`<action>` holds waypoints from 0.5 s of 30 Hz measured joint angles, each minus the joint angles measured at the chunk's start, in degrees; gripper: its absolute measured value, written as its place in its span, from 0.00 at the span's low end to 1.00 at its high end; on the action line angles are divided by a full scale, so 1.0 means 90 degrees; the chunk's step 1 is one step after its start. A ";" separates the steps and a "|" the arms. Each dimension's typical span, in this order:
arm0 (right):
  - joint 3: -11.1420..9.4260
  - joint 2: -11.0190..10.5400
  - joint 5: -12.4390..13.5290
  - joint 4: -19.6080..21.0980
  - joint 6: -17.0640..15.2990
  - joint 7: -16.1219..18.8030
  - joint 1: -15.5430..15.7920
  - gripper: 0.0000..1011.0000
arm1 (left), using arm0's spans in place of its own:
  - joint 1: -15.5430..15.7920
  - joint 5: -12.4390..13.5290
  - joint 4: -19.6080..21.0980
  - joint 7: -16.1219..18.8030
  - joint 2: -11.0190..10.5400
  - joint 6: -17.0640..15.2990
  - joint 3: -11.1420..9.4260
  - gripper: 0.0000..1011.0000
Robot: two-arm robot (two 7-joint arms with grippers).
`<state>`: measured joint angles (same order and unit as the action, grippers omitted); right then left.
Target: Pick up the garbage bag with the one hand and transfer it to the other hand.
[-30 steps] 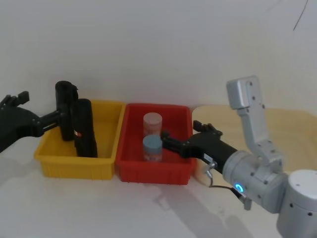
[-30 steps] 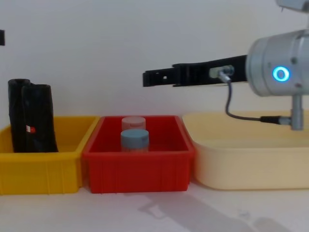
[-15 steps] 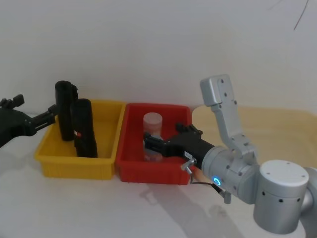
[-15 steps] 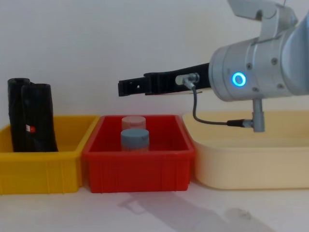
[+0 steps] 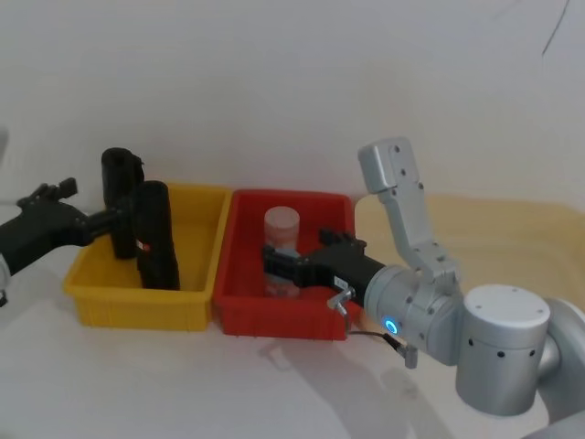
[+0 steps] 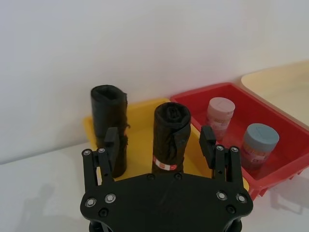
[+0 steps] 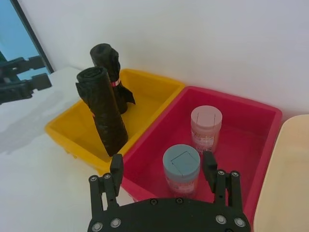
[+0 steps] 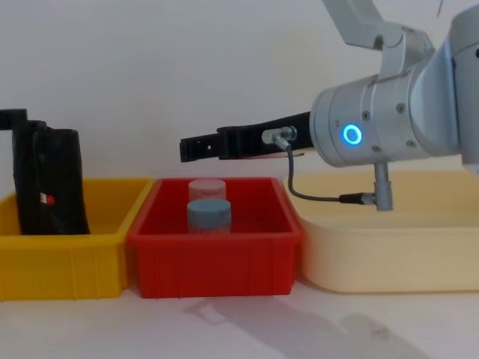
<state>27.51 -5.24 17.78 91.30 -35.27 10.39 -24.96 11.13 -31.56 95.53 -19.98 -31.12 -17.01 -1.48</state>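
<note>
- Black plastic, two rolls in all: the garbage bag, smooth and straight with a small red-white mark, and a lumpier roll just beyond it to the far left.
- Both rolls stand upright in the yellow bin, leaning a little; neither is gripped.
- Three containers sit in a row on the white surface: the yellow bin on the left, a red bin in the middle, and a cream tray on the right. The yellow and red bins stand side by side, walls touching or nearly so.
- Two jars stand in the red bin: one with a pale pink lid at the far side and one with a grey-blue lid nearer.
- My left claw reaches in from the left at the far left side of the yellow bin, level with the upper part of the rolls. Its fingers are spread wide with nothing between them. I cannot tell whether a fingertip touches the lumpy roll.
- My right claw hangs over the red bin, above the two jars and clear of them, pointing left toward the yellow bin. It too is spread wide and carries nothing.
</note>
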 joint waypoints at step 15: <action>-0.0075 0.0092 0.0052 -0.0251 -0.0073 0.0180 -0.0115 0.99 | 0.1100 0.0087 -0.1102 -0.0730 0.0016 -0.0171 -0.0891 0.99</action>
<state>26.84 -4.41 18.25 89.04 -35.93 12.01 -26.00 21.03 -30.77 85.61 -26.55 -30.97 -18.55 -9.50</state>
